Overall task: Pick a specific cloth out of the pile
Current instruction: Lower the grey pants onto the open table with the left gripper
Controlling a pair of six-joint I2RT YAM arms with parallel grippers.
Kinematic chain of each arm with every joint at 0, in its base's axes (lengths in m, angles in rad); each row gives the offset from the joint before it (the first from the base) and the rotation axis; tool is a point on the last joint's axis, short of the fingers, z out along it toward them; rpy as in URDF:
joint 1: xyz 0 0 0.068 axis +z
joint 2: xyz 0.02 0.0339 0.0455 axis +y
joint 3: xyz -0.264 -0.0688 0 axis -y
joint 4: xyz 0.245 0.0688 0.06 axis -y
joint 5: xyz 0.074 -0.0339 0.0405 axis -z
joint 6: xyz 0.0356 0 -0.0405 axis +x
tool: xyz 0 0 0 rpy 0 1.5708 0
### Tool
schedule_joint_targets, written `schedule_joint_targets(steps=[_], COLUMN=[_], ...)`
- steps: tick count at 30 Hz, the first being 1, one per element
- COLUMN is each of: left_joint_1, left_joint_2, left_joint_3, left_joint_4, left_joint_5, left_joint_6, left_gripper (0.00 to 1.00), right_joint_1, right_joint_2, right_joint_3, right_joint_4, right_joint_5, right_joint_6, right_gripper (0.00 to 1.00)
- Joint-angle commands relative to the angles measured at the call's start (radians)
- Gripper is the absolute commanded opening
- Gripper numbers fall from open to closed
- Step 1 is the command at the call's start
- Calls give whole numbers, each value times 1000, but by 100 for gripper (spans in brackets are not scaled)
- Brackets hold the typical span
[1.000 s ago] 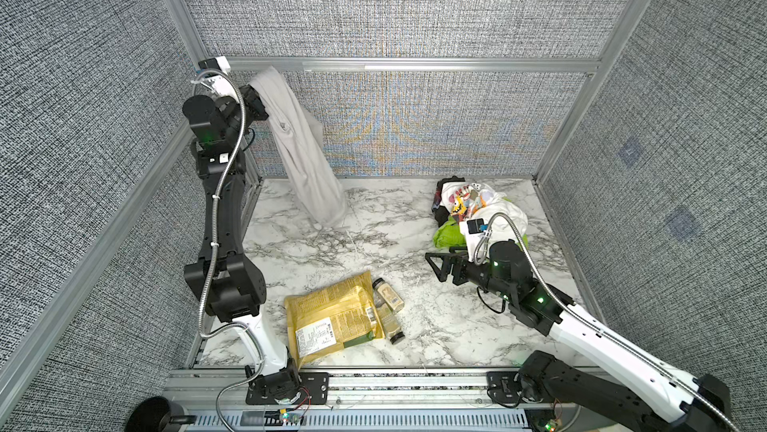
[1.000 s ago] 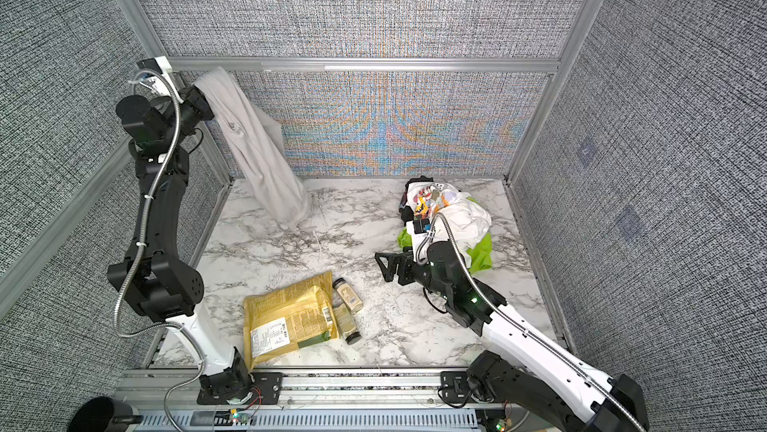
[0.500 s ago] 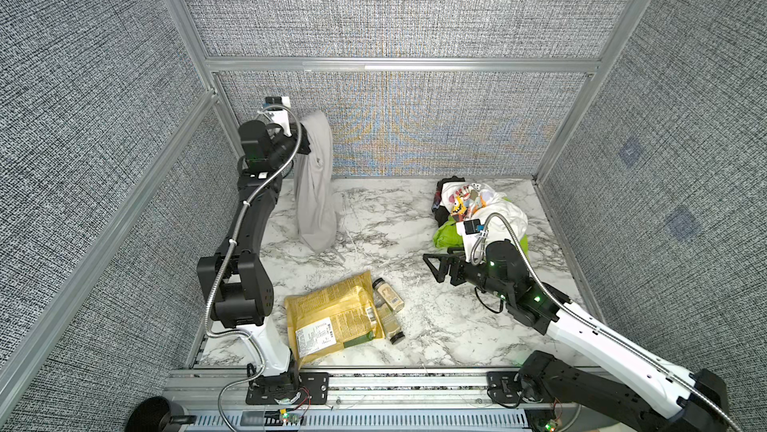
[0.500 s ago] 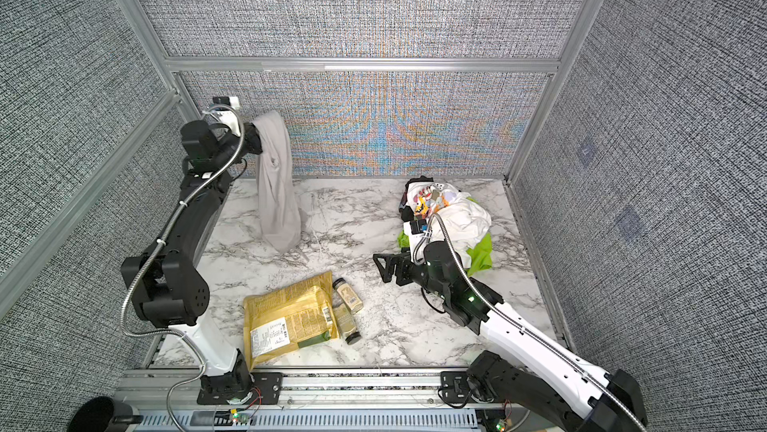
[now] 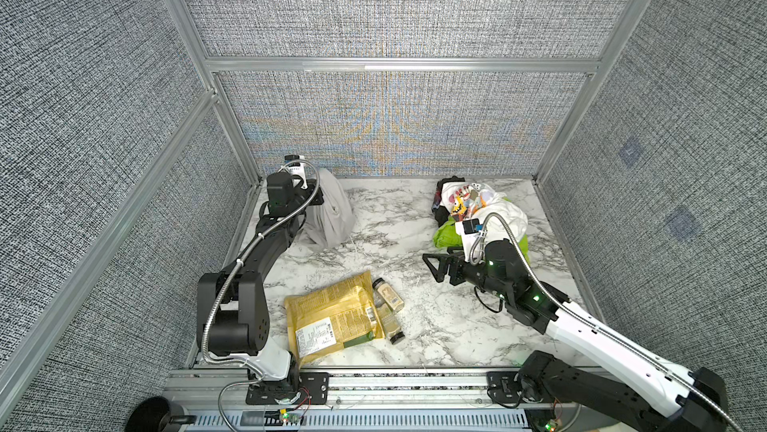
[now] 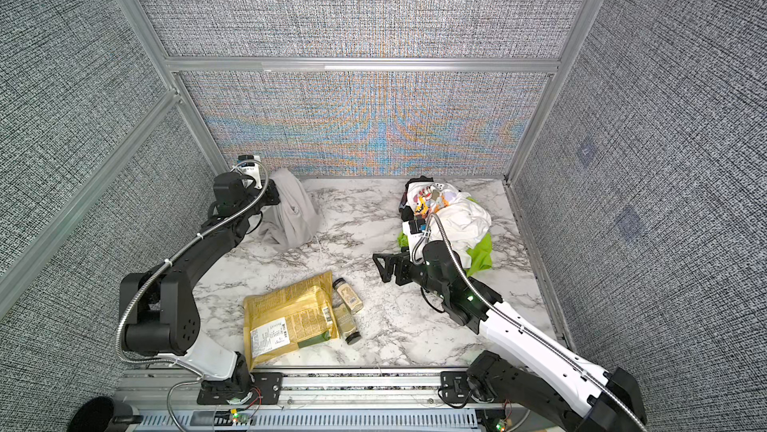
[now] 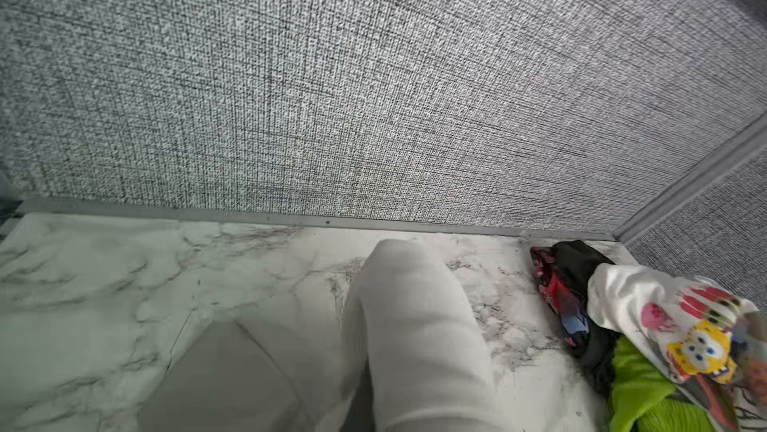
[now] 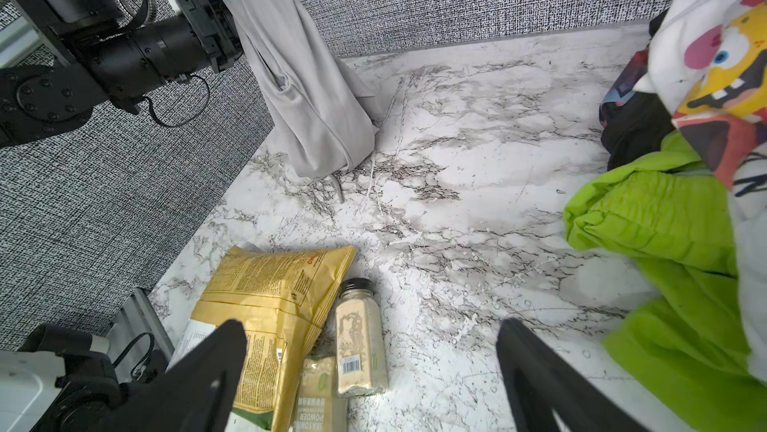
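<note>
Cloth (image 5: 332,216) plain light grey, bunched, softly folded.

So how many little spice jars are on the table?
2. Both lie beside the yellow packet: one jar farther back, the other jar just in front of it. More could hide under the pile.

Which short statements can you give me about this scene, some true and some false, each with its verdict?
1. The left gripper has its fingers shut on the cloth. True.
2. The cloth hangs wholly in the air. False: its lower end rests on the table.
3. The right gripper is shut on the pile. False: its fingers stand open and empty, beside the pile.
4. The pile lies at the table's far right corner. True.
</note>
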Motion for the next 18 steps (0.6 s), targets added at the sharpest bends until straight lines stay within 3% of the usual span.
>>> schedule_joint_targets(steps=[1, 14, 16, 17, 18], left_joint_1=[26, 42, 41, 41, 42], left_joint_2=[5, 142, 132, 127, 123], left_joint_3=[-46, 46, 55, 59, 67], left_joint_4=[28, -226, -273, -299, -335], left_joint_5=[-91, -244, -268, -269, -265], left_joint_6=[-80, 3, 35, 46, 56], left_gripper=[0, 3, 9, 16, 30], right_joint_1=[3, 3, 4, 3, 3], right_joint_2=[-2, -39, -45, -47, -48], right_joint_3=[4, -19, -24, -28, -31], right_joint_4=[16, -4, -10, -10, -10], right_joint_5=[1, 28, 36, 41, 47], right_joint_6=[-10, -6, -5, -6, -6], right_gripper=[99, 99, 99, 99, 99])
